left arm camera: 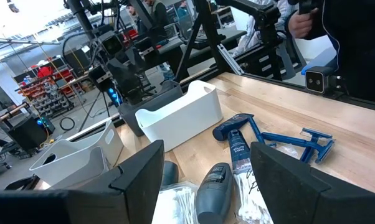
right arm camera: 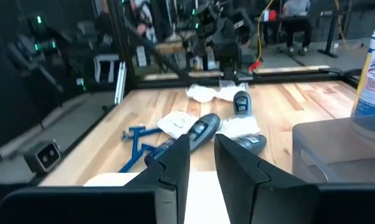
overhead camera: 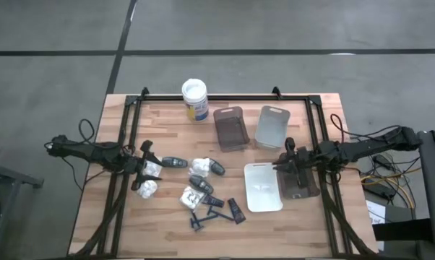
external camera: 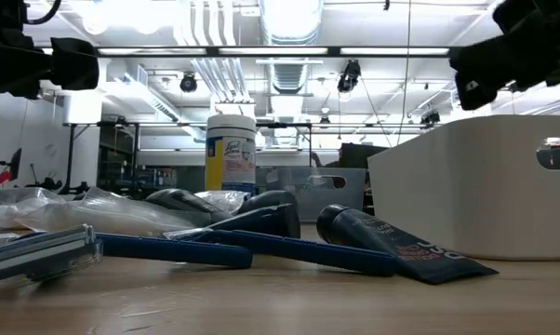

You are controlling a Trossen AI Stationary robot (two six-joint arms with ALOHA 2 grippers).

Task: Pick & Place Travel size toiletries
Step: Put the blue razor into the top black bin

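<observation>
Judging by the spread, nearly everything is left to do: the travel size toiletries (overhead camera: pixel 199 189) lie loose in a cluster on the tabletop (overhead camera: pixel 167 224), on the white tray's (overhead camera: pixel 263 188) left-arm side. That tray looks bare, and so do the two trays beyond it toward the white-lidded tub (overhead camera: pixel 194 99). The right pincer (overhead camera: pixel 291 173) hovers at the white tray's other edge, above a dark grey tray (overhead camera: pixel 302 184); its fingers stand narrowly apart with nothing between them. The left pincer (overhead camera: pixel 144 167) waits partly open and empty on the cluster's far side from the white tray, beside the white packets (overhead camera: pixel 151 179).
</observation>
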